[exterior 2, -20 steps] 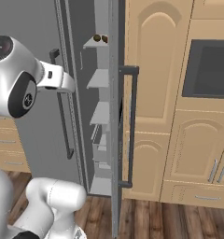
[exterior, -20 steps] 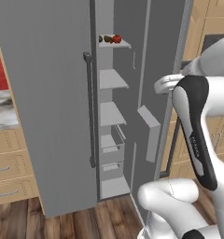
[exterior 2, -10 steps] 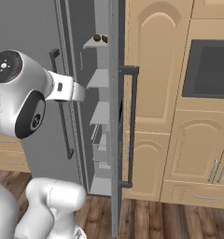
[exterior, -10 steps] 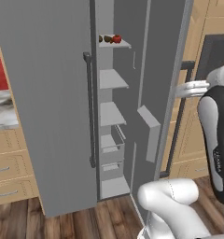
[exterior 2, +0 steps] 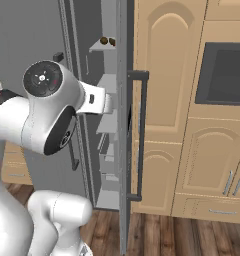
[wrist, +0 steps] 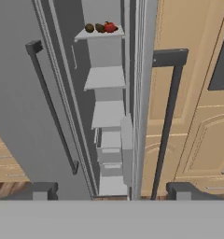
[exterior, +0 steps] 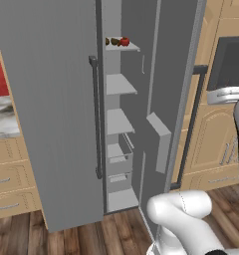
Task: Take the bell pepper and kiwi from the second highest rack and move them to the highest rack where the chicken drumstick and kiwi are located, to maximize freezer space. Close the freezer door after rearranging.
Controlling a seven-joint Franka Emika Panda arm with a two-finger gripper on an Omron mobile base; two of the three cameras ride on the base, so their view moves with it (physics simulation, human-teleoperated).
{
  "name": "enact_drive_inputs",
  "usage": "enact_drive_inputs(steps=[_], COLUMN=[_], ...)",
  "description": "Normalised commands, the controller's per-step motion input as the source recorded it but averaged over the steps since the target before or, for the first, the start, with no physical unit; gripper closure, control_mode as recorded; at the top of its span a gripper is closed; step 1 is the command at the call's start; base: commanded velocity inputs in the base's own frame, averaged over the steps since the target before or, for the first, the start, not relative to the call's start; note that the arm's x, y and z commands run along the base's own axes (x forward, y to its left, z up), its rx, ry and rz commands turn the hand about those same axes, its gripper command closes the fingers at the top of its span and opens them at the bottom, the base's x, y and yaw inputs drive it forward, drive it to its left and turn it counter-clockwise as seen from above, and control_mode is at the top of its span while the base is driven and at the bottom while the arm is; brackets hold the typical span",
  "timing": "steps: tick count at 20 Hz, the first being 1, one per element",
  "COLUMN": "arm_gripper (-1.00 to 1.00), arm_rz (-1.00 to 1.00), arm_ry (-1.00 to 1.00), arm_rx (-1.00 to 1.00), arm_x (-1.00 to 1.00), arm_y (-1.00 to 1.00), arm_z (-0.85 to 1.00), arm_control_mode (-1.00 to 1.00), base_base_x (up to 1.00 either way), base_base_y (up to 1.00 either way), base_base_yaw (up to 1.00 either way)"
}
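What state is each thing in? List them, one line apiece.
freezer door: open, swung wide.
highest rack: loaded with small pieces in a row.
bell pepper: resting on the highest rack, at the end of the row.
brown pieces: resting beside the bell pepper, too small to tell apart.
gripper: open, holding nothing.

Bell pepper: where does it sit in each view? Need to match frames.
Left base view: bell pepper at top centre, rightmost item on the highest rack.
Right base view: cannot tell it apart; small dark items sit on that rack, upper left.
Hand view: pepper at top centre, right end of the row.
Shared landmark: the highest rack.
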Motion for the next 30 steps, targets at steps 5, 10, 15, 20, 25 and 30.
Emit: enact_drive_inputs(steps=[5, 10, 15, 20, 25, 30], arm_gripper=[1.0, 1.0, 1.0, 1.0, 1.0, 1.0], arm_rz=[0.06, 0.07, 0.12, 0.1, 0.08, 0.12], arm_ry=[0.0, 0.01, 0.01, 0.0, 0.01, 0.03], arm_rx=[0.07, 0.26, 0.04, 0.0, 0.0, 0.05], arm_x=[0.11, 0.7, 0.61, 0.68, 0.6, 0.75], arm_y=[-0.71, -0.71, -0.31, -0.62, -0.67, -0.08], arm_z=[-0.18, -0.29, -0.53, -0.52, -0.42, -0.3], arm_control_mode=[-1.0, -1.0, -1.0, -1.0, -1.0, -1.0], base_base_x=[0.0, 0.0, 0.0, 0.0, 0.0, 0.0], base_base_y=[0.0, 0.0, 0.0, 0.0, 0.0, 0.0], base_base_yaw=[0.0, 0.0, 0.0, 0.0, 0.0, 0.0])
